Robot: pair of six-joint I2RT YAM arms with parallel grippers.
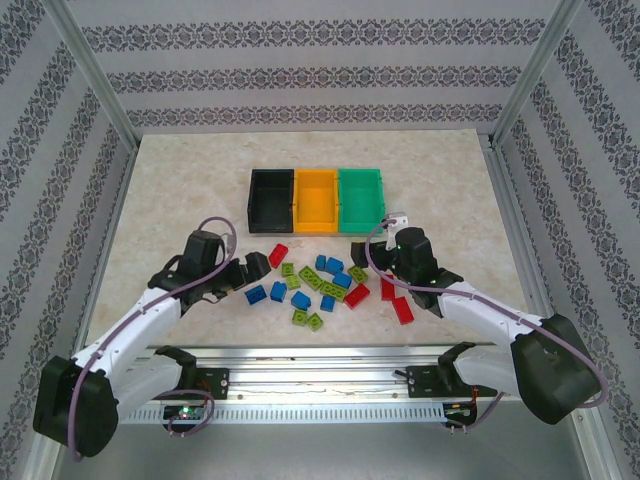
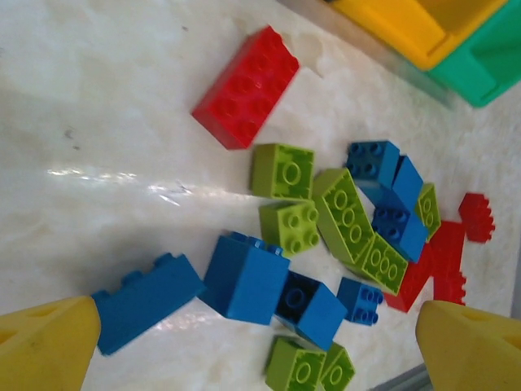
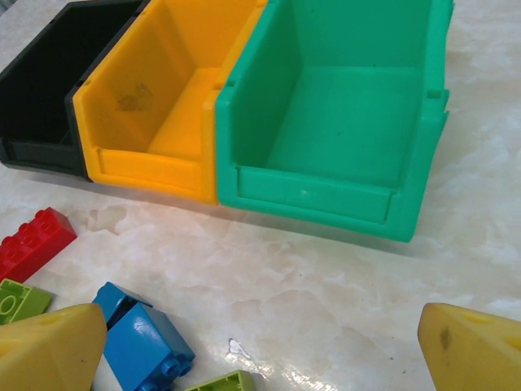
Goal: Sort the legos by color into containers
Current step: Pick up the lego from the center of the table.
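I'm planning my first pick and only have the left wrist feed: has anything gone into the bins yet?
Observer: No. The right wrist camera looks straight into the green bin and the orange-yellow bin, and both are empty.
Operator: I can see corners of just those two. Is there a third?
Observer: Yes. From above, a black bin stands against the orange-yellow one, on the side away from the green.
Operator: Where is the other arm?
Observer: The right claw is open and holds nothing. It hangs just in front of the green bin.
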